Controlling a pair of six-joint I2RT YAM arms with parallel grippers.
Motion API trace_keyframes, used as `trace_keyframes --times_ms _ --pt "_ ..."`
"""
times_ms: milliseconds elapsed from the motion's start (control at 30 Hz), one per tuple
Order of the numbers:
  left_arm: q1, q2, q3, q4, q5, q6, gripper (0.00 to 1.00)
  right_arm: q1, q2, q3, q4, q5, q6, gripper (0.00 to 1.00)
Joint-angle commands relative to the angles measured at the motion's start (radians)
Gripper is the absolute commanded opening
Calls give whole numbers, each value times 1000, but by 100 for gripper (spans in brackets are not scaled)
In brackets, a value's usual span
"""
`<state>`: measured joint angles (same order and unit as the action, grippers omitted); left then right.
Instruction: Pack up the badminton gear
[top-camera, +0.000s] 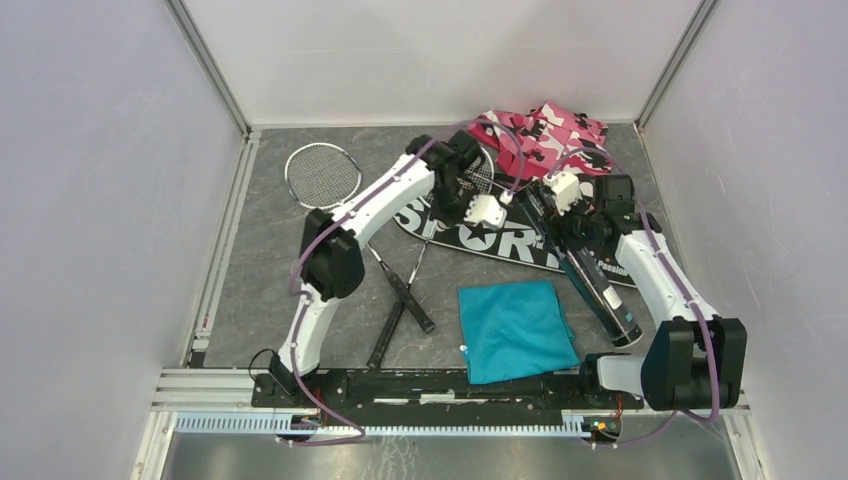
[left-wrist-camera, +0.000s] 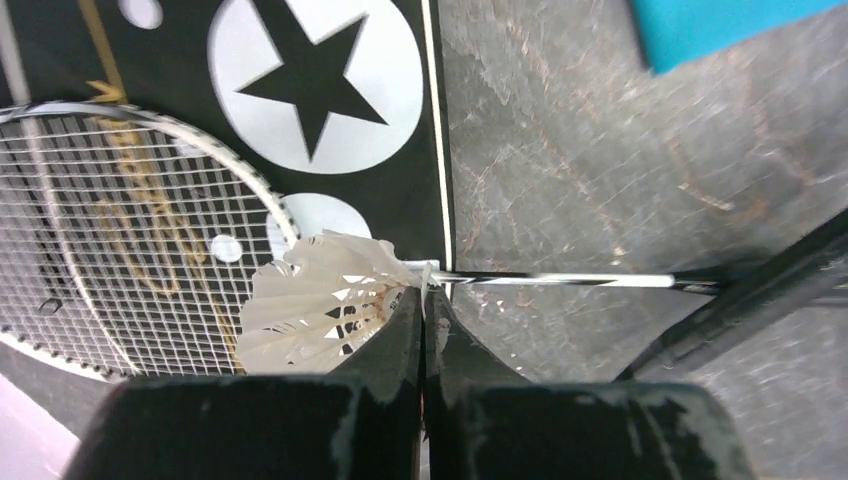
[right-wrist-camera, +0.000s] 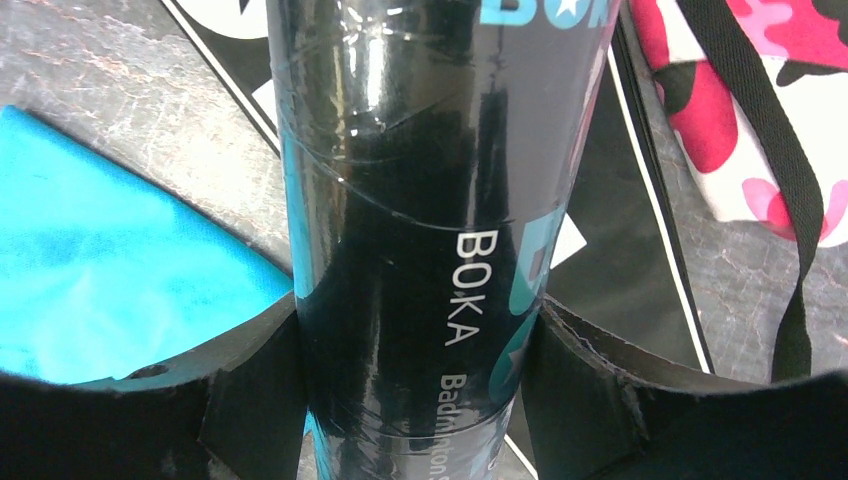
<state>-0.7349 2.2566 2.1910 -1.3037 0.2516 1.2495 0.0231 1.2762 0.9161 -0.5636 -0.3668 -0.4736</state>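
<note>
My left gripper (left-wrist-camera: 425, 300) is shut on the feather edge of a white shuttlecock (left-wrist-camera: 320, 300), just above a silver racquet head (left-wrist-camera: 100, 230) that lies on the black "SPORT" bag (left-wrist-camera: 310, 80). In the top view this gripper (top-camera: 503, 200) is over the bag (top-camera: 500, 238). My right gripper (right-wrist-camera: 415, 320) is shut around the long black "BOKA" tube (right-wrist-camera: 420, 200). In the top view it (top-camera: 578, 240) holds the tube (top-camera: 605, 295) near its upper half. A second racquet (top-camera: 322, 175) lies at the far left, and both handles cross near the middle (top-camera: 405, 295).
A teal square cloth (top-camera: 515, 330) lies near the front, between the racquet handles and the tube. Pink-black camouflage fabric (top-camera: 548, 135) sits at the back right, with its black strap (right-wrist-camera: 790, 200) beside the bag. White walls close in the table on three sides.
</note>
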Motion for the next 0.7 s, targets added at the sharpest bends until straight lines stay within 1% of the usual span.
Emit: trace_keyframes --times_ms 0,67,133,233,333,433,533,667 --pt "64 -189 13 39 242 -242 2 -1 -12 67 18 -105 -57 28" --pt "114 -265 -66 121 339 -358 2 1 -11 80 12 -137 -80 28" --pt "176 -354 -170 256 429 -511 2 7 -9 94 4 -169 -99 29" --pt "242 -507 -369 514 507 -755 2 33 -9 116 -5 -198 -121 29" --pt "284 -663 -586 802 508 -999 2 87 -8 136 -6 -183 -138 29" --pt "296 -806 -763 1030 454 -1168 2 160 -2 157 -3 -155 -151 29" --pt "296 -872 -863 1152 421 -1269 2 221 18 181 -1 -154 -162 29" --pt "296 -879 -912 1232 416 -1397 2 287 45 206 0 -170 -181 29"
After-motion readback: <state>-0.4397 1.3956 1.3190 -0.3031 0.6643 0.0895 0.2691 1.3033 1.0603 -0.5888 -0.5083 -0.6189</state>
